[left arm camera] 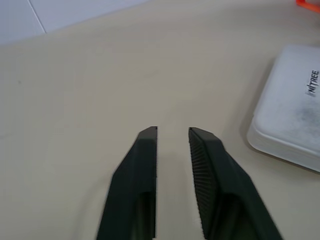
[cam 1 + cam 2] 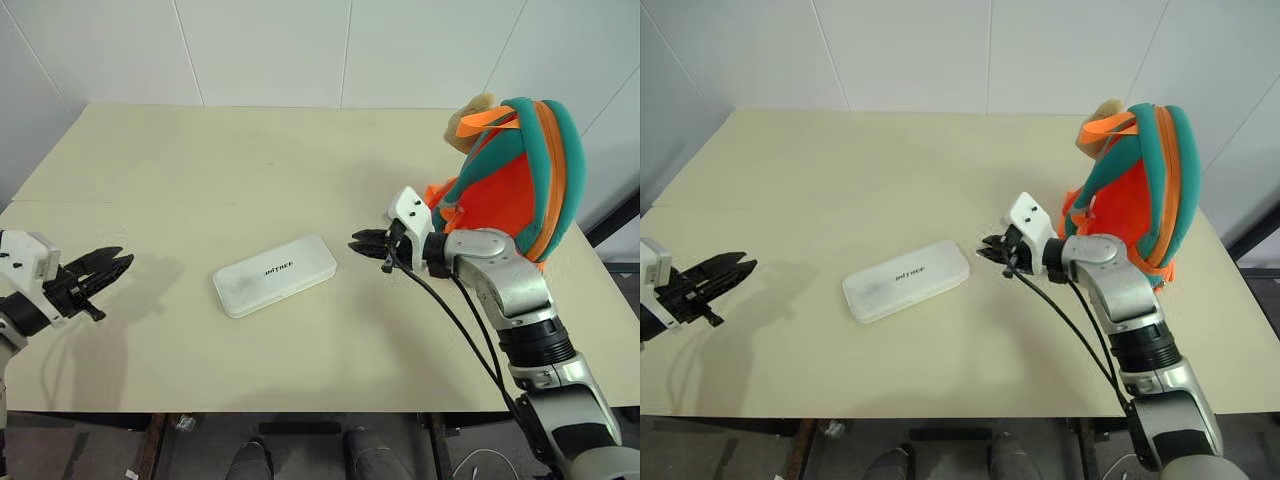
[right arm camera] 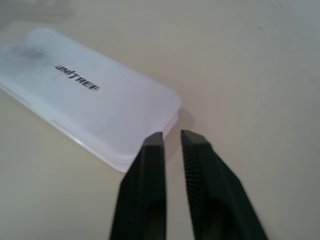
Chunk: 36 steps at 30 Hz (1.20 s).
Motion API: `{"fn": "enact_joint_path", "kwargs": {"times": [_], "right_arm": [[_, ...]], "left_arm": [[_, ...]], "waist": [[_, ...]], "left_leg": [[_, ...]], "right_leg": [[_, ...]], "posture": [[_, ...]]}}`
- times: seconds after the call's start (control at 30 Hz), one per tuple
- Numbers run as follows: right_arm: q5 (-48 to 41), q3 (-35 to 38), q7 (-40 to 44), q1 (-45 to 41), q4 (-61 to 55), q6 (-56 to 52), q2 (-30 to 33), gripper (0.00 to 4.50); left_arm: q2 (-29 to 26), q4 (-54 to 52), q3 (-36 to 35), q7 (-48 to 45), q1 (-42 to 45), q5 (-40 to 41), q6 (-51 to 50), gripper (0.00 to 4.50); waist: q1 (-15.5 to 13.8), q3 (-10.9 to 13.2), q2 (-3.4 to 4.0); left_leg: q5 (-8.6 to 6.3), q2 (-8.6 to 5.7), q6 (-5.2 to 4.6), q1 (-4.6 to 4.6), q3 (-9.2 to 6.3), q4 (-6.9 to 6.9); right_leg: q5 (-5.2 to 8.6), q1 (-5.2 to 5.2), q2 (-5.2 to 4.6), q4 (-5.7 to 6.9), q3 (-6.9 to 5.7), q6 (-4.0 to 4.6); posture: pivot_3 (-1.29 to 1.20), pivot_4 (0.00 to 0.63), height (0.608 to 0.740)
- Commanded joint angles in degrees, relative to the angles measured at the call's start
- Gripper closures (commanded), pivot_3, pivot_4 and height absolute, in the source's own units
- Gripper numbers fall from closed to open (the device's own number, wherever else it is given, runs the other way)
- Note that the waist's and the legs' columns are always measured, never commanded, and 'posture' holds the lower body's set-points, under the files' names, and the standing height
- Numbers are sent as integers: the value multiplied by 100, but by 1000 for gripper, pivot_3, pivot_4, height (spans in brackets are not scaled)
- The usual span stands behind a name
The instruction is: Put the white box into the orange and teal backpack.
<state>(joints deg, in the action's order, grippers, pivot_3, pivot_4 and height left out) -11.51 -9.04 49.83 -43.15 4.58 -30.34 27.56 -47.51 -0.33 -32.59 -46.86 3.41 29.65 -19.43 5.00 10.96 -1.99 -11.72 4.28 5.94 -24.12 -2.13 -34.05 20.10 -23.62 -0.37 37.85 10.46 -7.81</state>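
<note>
Where the pale cream rectangular worktop (image 2: 200, 170) meets the white panelled wall (image 2: 270, 50), the stock reads from the robot's left across to its right as follows.

Item one: left gripper (image 2: 118, 265), two black ribbed fingers on a white housing, hovering over the worktop near its left edge, pointing toward the middle. Fingers (image 1: 142, 165) drawn near together, a narrow slot between the tips, nothing between them. Well apart from the next item.

Item two: flat white rectangular plastic box (image 2: 275, 274) with rounded corners and small dark "UNITREE" lettering on the lid. Lies flat on the worktop near the middle, toward the front edge, set at a slant so that its right end sits farther back than its left. Lid shows a faint grey smudge at the left end. Touched by neither gripper.

Item three: right gripper (image 2: 358, 243), black fingers on a white housing, carried by a silver and black arm with two black cables running along it. Fingers pressed almost together, empty. In the right wrist view, tips sit just beside the box's right corner, a small gap remaining.

Item four: rounded plush backpack (image 2: 520, 175), orange body with teal trim and orange straps, standing upright at the worktop's right rear, behind the right arm. Tan plush animal head (image 2: 478, 108) shows at its upper left.
</note>
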Motion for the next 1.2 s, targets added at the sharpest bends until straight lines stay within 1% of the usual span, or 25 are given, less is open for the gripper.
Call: {"fn": "enact_joint_path", "kwargs": {"times": [0.03, 0.1, 0.2, 0.37, 0.5, 0.6, 0.83, 1.0, 1.2], "right_arm": [[45, -37, -46, -194, 157, 263, -191, 4500], [99, -59, -52, -245, 297, 346, -283, 4500], [373, -167, -272, -437, 872, 692, -494, 4500], [702, -272, -533, -633, 1545, 1109, -804, 4500], [996, -391, -713, -719, 1982, 1322, -939, 4500], [1065, -405, -703, -731, 2099, 1428, -1009, 4500], [1077, -392, -659, -734, 2123, 1449, -1178, 4500], [1050, -422, -573, -696, 2034, 1403, -1266, 4500], [1034, -482, -397, -646, 1857, 1299, -1320, 4500]], "left_arm": [[130, -373, 64, 178, -61, 354, -625, 4487], [194, -433, 84, 177, -71, 440, -813, 4487], [320, -490, 381, 515, -52, 340, -1289, 4487], [628, -531, 655, 674, 30, 443, -1613, 4487], [1013, -369, 663, 812, 306, 692, -1763, 4487], [1126, -334, 726, 792, 343, 774, -1901, 4487], [1528, 189, 832, 642, 601, 755, -1590, 4487], [1746, 266, 946, 481, 670, 709, -1225, 4487], [1871, 230, 1005, 424, 708, 736, -1044, 4487]], "waist": [[3, 0, 0], [11, 0, 0], [26, -1, -1], [27, -1, -2], [24, -2, -2], [24, -2, -2], [82, -2, -3], [110, -2, -2], [125, -2, -3]], "left_leg": [[0, 0, 0, 0, 0, 0], [0, 0, 0, 1, -2, 0], [0, 0, 0, 0, -3, -1], [0, -1, 0, 1, -7, -4], [0, -1, 1, 0, -13, -4], [1, -2, 1, 0, -19, -9], [1, -4, 2, 3, -29, -13], [2, -4, 3, 2, -33, -13], [2, -7, 3, 2, -38, -15]], "right_leg": [[0, 0, 0, 1, 0, 0], [0, 0, 1, 2, -1, 0], [0, 0, 1, 2, -2, 0], [-2, 4, 0, 2, -5, -3], [-2, 5, 0, 4, -11, -3], [-3, 11, -1, 4, -15, -4], [-4, 17, -1, 8, -22, -6], [-5, 18, -3, 8, -24, -7], [-6, 22, -5, 8, -27, -8]], "posture": [[0, 150, 740], [0, 150, 740], [0, 150, 740], [0, 150, 740], [0, 150, 740], [0, 150, 740], [0, 150, 740], [0, 150, 740], [0, 150, 740]]}}
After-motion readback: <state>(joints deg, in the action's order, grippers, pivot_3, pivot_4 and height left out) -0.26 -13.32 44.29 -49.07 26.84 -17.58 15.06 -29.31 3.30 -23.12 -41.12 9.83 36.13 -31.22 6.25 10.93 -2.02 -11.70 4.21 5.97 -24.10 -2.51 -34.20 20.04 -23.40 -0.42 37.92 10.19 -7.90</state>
